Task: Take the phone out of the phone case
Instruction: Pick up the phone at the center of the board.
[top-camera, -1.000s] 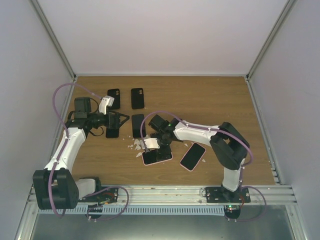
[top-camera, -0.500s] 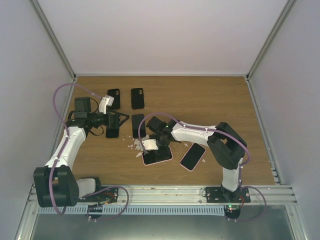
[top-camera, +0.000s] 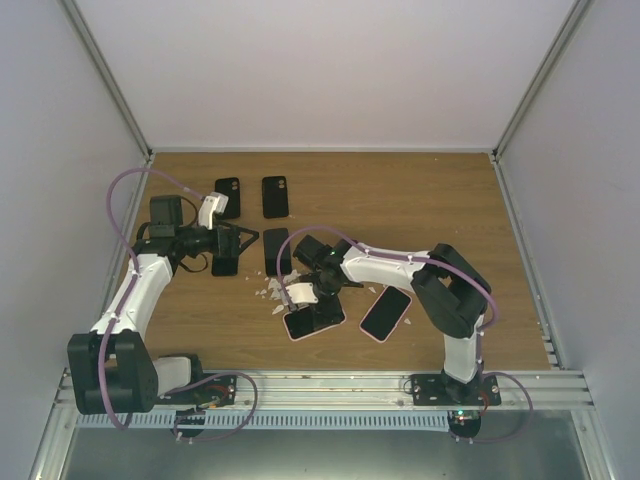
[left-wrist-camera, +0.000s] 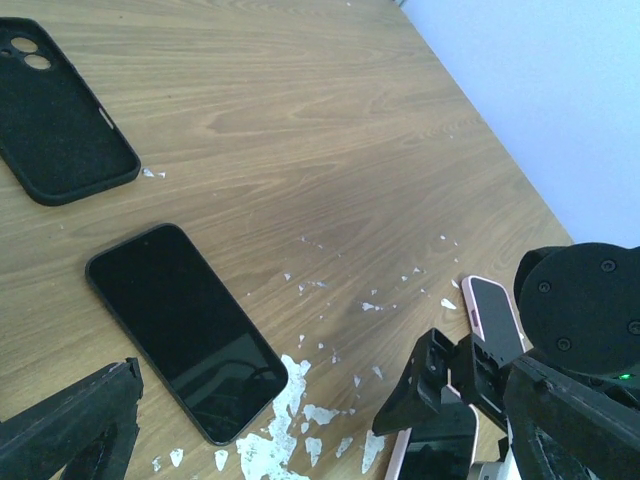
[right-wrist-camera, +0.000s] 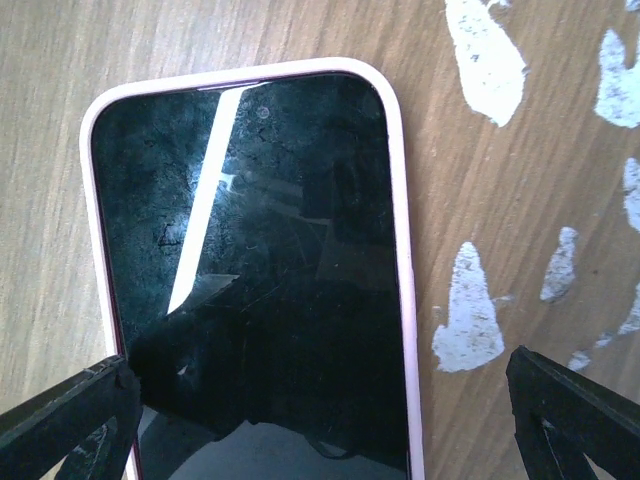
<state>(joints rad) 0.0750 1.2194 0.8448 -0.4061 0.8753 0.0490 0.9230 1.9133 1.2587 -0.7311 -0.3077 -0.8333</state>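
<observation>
From above, a wooden table (top-camera: 420, 210) sat inside a pale-walled enclosure, with two white-and-black arms rising from its near edge. The left gripper (top-camera: 243, 243) hung over the left-centre of the table, fingers spread wide and holding nothing, above a dark flat item I could not make out. Beyond it lay a left black case (top-camera: 227, 197) and a right black case (top-camera: 275, 196), side by side, and a bare black phone (top-camera: 277, 250) lay just to its right. The right gripper (top-camera: 312, 303) reached toward the middle, fingers likewise spread. It was poised directly over the phone (top-camera: 318, 322), which lay screen up inside its pink case (top-camera: 288, 322) near the front-centre of the table. A second pink-cased phone (top-camera: 385, 313) lay just to the right, apart from it. White flecks (top-camera: 270, 292) were scattered on the wood beside the right gripper.

The left wrist camera looked across the table. One black case lay at the upper left, the bare black phone below it, and flecks trailed toward the cased phone at the bottom edge, partly hidden by the right arm. A left fingertip (left-wrist-camera: 70, 430) showed in the bottom corner, gripping nothing.

The right wrist camera looked straight down on the phone's dark, reflective screen, ringed by the pink rim. The two fingers (right-wrist-camera: 60, 420) stood far apart in the bottom corners, one overlapping the phone's left edge, though I could not tell whether it touched.
</observation>
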